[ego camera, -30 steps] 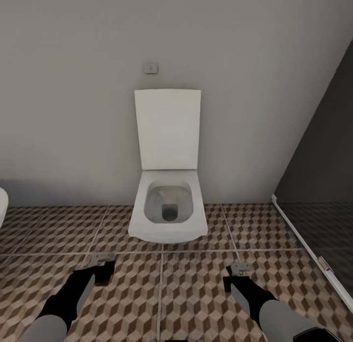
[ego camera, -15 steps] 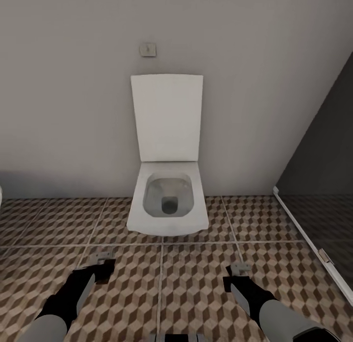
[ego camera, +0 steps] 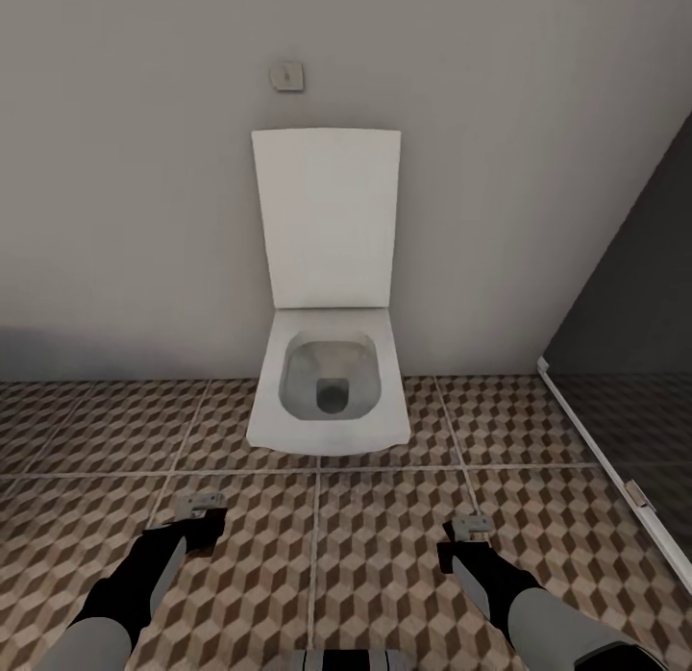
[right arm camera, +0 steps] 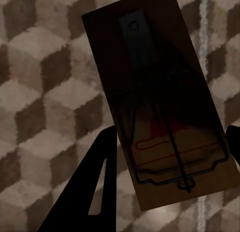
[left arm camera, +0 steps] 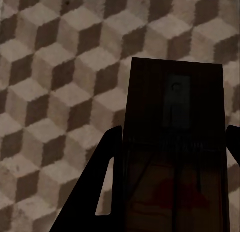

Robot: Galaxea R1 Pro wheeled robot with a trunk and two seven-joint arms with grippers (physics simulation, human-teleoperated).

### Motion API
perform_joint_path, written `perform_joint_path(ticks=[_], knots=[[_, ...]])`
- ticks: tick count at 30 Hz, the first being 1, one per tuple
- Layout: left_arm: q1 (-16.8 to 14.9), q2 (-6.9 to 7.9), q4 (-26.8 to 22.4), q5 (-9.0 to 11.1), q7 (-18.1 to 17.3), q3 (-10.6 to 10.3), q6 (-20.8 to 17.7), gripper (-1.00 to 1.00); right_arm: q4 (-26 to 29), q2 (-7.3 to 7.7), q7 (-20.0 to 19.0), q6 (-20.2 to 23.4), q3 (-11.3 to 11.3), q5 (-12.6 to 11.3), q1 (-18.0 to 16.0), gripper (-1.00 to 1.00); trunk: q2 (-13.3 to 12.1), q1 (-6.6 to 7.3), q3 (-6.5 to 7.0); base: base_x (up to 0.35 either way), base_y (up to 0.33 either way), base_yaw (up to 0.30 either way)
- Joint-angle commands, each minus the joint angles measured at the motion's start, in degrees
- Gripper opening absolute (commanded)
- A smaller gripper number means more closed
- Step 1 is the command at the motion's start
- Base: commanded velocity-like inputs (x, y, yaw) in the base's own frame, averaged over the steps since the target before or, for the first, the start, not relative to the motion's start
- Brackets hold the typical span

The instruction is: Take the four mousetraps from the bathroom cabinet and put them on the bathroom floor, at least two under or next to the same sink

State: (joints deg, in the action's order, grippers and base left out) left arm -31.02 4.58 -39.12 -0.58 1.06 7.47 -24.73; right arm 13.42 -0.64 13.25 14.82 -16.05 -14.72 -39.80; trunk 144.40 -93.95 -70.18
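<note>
Each black gripper, left (left arm camera: 172, 192) and right (right arm camera: 165, 182), clamped a flat dark-brown mousetrap, one (left arm camera: 176, 142) and another (right arm camera: 160, 97) with thin wire parts, above the cube-patterned tile floor (ego camera: 384, 575), just before the glossy white toilet (ego camera: 327, 383).

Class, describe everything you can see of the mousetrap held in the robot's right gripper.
The mousetrap is a flat, dark-brown rectangular board that looks wooden. A dark metal plate with a small hole lies along its far half; thin wire forms a rectangular bar over a reddish mark on its near half. It sits tilted between the right gripper's dark fingers, which close on its edges, held above the cube-patterned bathroom floor. In the head view it is mostly hidden beneath the gripper.
</note>
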Motion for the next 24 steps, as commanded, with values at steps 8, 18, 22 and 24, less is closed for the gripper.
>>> perform_joint_path(ticks=[8, 18, 22, 24], knots=[[0.0, 0.03, -0.2, -0.1, 0.1, 0.0, -0.3, -1.00, 0.1, 0.03, 0.3, 0.3, -0.5, -0.6, 0.0, -1.00, 0.0, 0.01, -0.04, 0.000, 0.000, 0.000], [0.0, -0.01, -0.2, -0.2, 0.2, -0.2, -0.3, -1.00, 0.1, 0.03, 0.2, 0.3, -0.5, -0.6, 0.0, -1.00, 0.0, 0.01, -0.04, 0.164, 0.000, 0.000], [0.0, -0.01, -0.2, -0.2, 0.2, -0.2, -0.3, -1.00, 0.1, 0.03, 0.2, 0.3, -0.5, -0.6, 0.0, -1.00, 0.0, 0.01, -0.04, 0.308, 0.000, 0.000], [0.0, 0.03, -0.3, -0.1, 0.1, -0.2, -0.3, -1.00, 0.1, 0.03, 0.2, 0.3, -0.5, -0.6, 0.0, -1.00, 0.0, 0.01, -0.04, 0.317, 0.000, 0.000]])
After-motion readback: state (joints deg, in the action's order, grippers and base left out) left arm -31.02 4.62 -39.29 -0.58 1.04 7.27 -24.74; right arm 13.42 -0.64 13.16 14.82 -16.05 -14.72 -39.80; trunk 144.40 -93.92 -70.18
